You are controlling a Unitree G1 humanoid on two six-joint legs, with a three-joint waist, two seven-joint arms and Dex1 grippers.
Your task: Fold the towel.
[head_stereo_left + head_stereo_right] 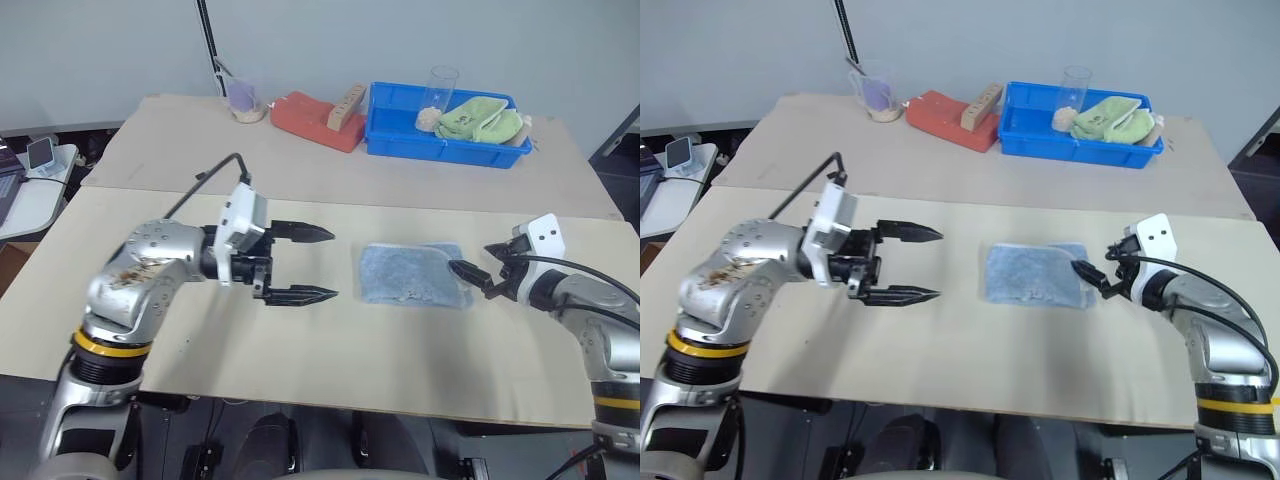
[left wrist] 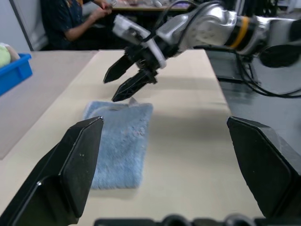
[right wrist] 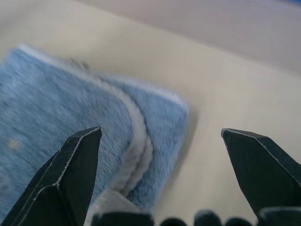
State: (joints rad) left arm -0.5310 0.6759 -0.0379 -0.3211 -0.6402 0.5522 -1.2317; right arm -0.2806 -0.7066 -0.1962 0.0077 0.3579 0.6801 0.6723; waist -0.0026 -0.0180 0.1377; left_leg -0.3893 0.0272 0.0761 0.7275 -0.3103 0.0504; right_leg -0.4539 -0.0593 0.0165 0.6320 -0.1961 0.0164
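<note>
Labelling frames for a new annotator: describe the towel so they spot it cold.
On the near tan table, between the two grippers, lies the towel, a folded rectangle by the right gripper. It is light blue terry with whitish edging, unlike the lime-green cloth in the blue bin at the back.

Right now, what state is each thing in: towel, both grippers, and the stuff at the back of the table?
towel: folded into a small rectangle, flat on the table, not held.
left gripper: open, raised, well clear of the towel.
right gripper: open, at the towel's edge, holding nothing.
blue tray: holds a lime-green cloth and an upright clear glass.
</note>
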